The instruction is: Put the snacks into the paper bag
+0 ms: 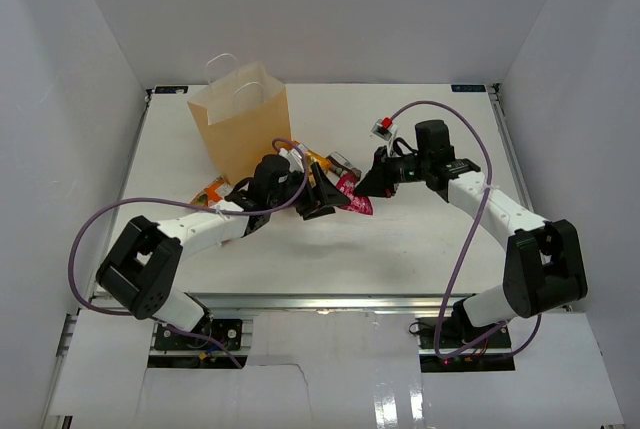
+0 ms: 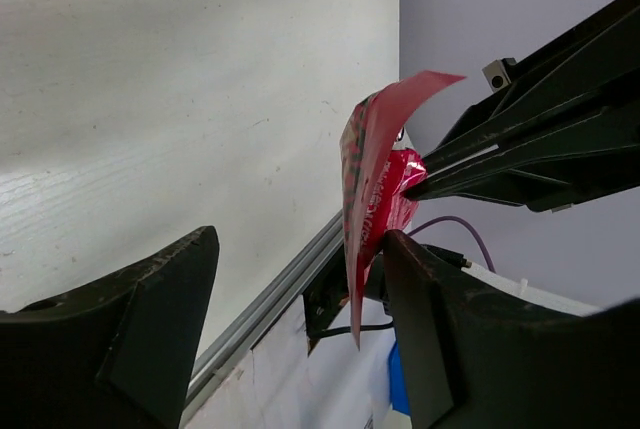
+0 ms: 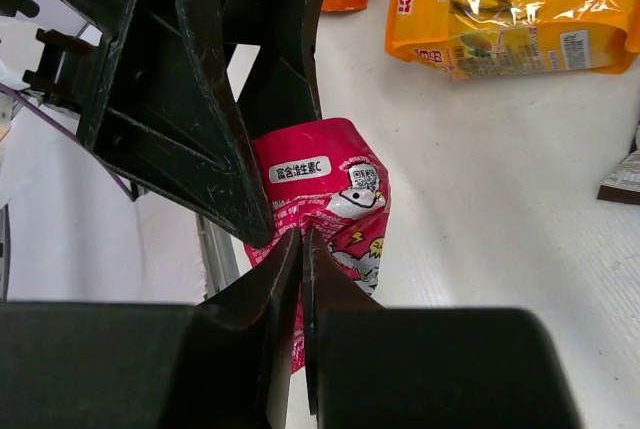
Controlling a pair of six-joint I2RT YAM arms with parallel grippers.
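Observation:
A red-pink snack packet (image 1: 356, 198) (image 3: 335, 184) hangs above the table between the two arms. My right gripper (image 1: 376, 182) (image 3: 303, 237) is shut on its edge. My left gripper (image 1: 322, 199) (image 2: 300, 244) stands open with its fingers either side of the same packet (image 2: 372, 181). The packet lies close against the right-hand finger (image 2: 420, 299), and a wide gap separates it from the other finger. The tan paper bag (image 1: 241, 127) stands upright behind the left arm. Orange packets (image 3: 500, 9) lie on the table beyond.
One orange packet (image 1: 209, 192) lies left of the left arm and another (image 1: 318, 161) beside the bag. A dark silver-grey packet (image 1: 345, 162) (image 3: 625, 174) is near them. White walls enclose the table on three sides.

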